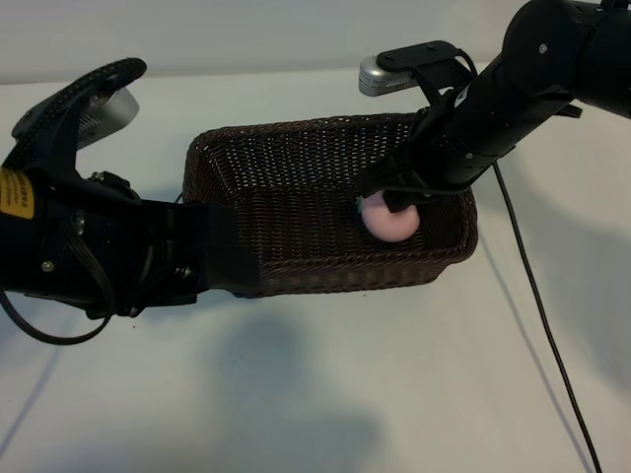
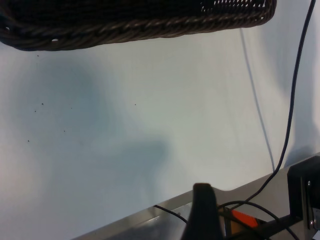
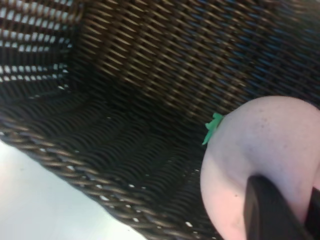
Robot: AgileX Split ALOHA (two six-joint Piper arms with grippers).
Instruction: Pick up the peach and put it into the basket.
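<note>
The pale-pink peach (image 1: 389,219) with a small green leaf (image 3: 214,127) is inside the dark brown wicker basket (image 1: 296,133), by its right wall. My right gripper (image 1: 386,202) reaches down into the basket and is slightly open against the peach (image 3: 260,145); one dark finger (image 3: 265,210) lies across its surface. The peach looks close to the woven floor (image 3: 125,140), though I cannot tell whether it touches. My left gripper (image 1: 232,261) is parked at the basket's front left corner, open and holding nothing. In the left wrist view, one finger (image 2: 202,215) shows below the basket rim (image 2: 125,30).
A black cable (image 1: 537,296) runs across the white table to the right of the basket. The left wrist view shows the table's metal edge (image 2: 150,212) with wires and an orange part beyond it.
</note>
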